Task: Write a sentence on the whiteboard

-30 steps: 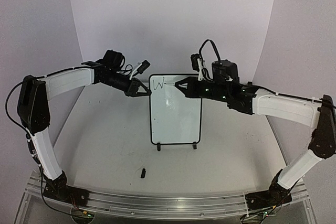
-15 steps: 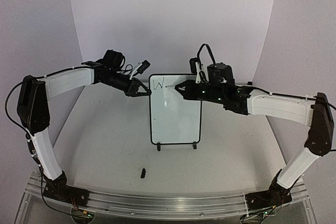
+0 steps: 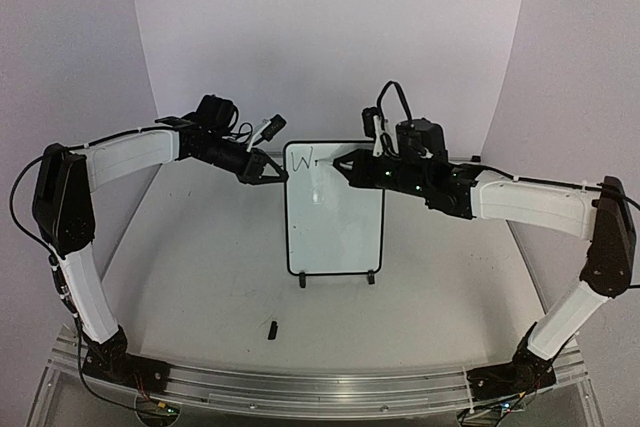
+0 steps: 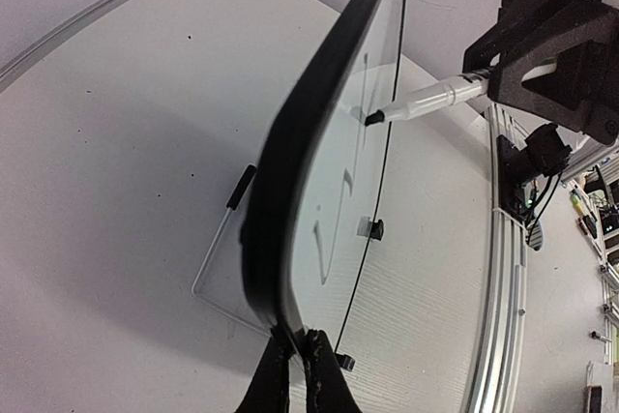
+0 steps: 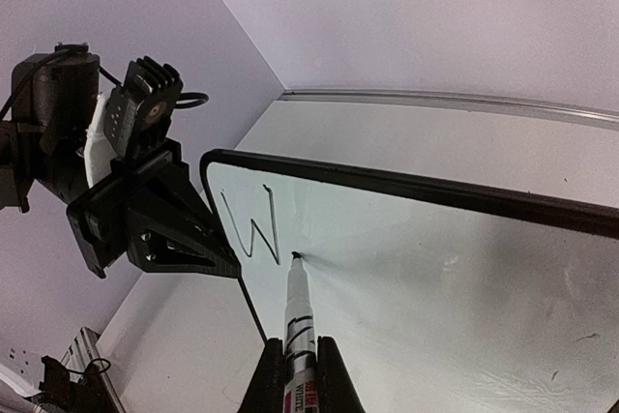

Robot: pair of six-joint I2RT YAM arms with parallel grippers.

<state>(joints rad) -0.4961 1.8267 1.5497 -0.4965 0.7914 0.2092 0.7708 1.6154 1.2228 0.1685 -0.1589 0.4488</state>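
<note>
On the pale bench (image 3: 200, 277) the whiteboard (image 3: 335, 222) stood upright at the centre of the overhead frame, my left jaws pinched on its upper left edge. My right jaws were clamped on a marker (image 5: 296, 302). Its tip touched the board just right of the sentence (image 5: 250, 234), a lone "W" near the top left corner, and a small black object (image 3: 272, 329) lay lower centre.

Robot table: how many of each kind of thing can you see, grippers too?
Grippers, black, two-finger: 2, left gripper and right gripper
Whiteboard, white, rectangular, thin black frame: 1
Marker, white barrel, black tip: 1
Small black loose piece: 1
Total: 5
</note>
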